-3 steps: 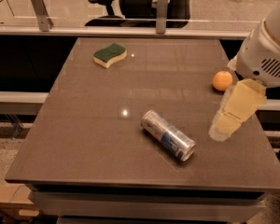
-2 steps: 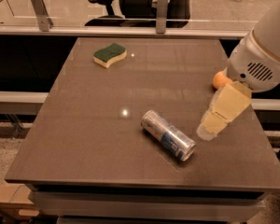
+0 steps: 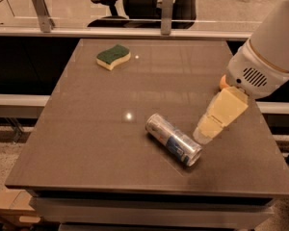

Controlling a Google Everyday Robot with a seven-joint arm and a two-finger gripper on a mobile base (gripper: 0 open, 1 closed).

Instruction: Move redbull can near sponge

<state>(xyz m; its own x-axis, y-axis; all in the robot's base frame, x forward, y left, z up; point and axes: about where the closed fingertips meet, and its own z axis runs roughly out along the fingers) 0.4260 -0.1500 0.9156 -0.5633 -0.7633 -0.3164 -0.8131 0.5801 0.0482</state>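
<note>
The redbull can (image 3: 174, 139) lies on its side on the brown table (image 3: 86, 129), near the front and right of middle, its far end pointing up-left. The sponge (image 3: 113, 56), green top over yellow foam, lies at the far left of the table, well apart from the can. My gripper (image 3: 204, 134) hangs from the white arm (image 3: 269, 47) on the right. Its pale tip is just right of the can's near end, close to it.
A round orange fruit (image 3: 223, 83) sits at the right side of the table, mostly hidden behind my arm. A glass partition with metal posts and an office chair (image 3: 135, 4) stand beyond the far edge. A cardboard box (image 3: 9, 208) is on the floor at the lower left.
My arm and gripper have moved left and down toward the can, covering more of the orange fruit. The can and sponge have not moved.
</note>
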